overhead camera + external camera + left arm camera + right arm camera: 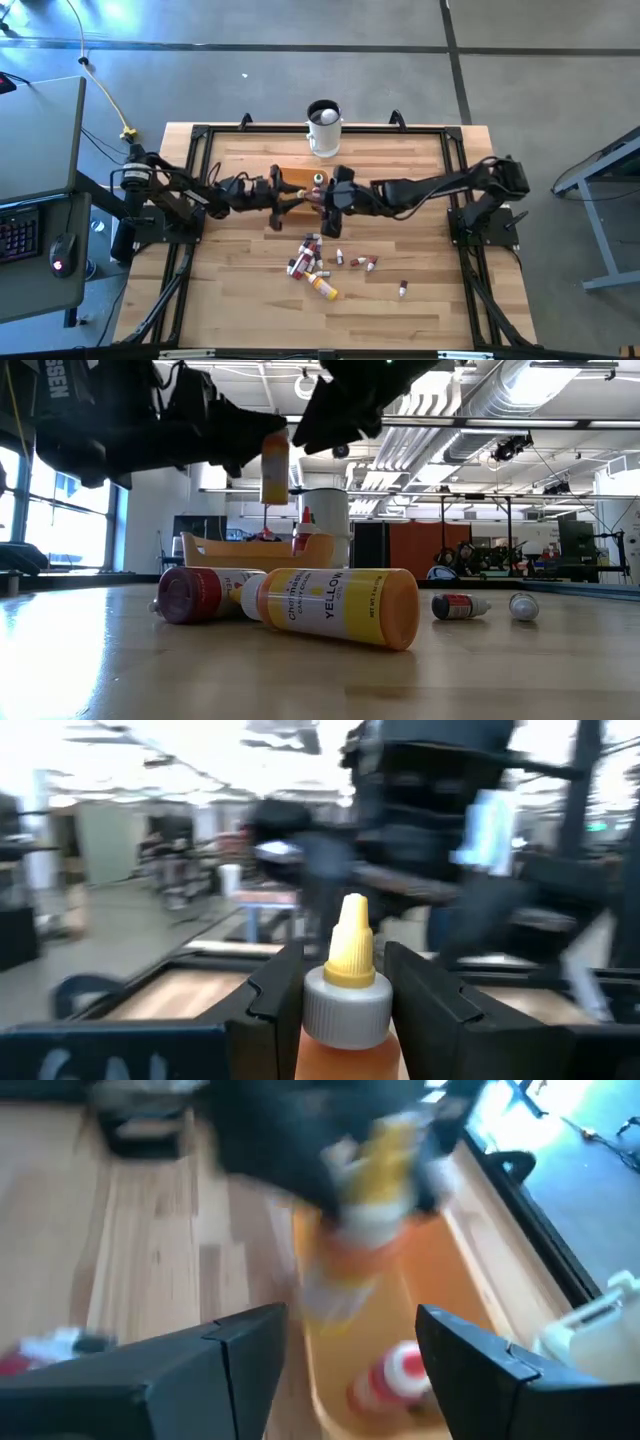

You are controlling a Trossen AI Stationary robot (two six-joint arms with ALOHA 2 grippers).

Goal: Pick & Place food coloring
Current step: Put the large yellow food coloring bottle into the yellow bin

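My left gripper (345, 975) (278, 192) is shut on one food coloring bottle (345, 1020) with an orange body, grey collar and yellow pointed cap. It is up in the air (274, 470) by the orange bowl (298, 178). My right gripper (350, 1330) (332, 200) is open, close beside it and facing the held bottle (375, 1170). A red-and-white bottle (400, 1370) stands in the bowl (440, 1280). Several more bottles (310, 255) lie on their sides on the table, among them a yellow one (335, 605) and a red one (195, 595). My left gripper pinches the bottle between its two fingers (275, 995) at the grey collar (345, 1005), just under the yellow cap (352, 945). The cap sticks out past the fingertips. The bottle is lifted clear of the table, high above the lying bottles (274, 470).
A white mug (323, 130) stands at the far edge behind the bowl. Stray bottles lie toward the right (403, 289) (460, 605) (522, 605). Black frame rails (455, 160) run around the wooden table. Both arms meet over the table's middle.
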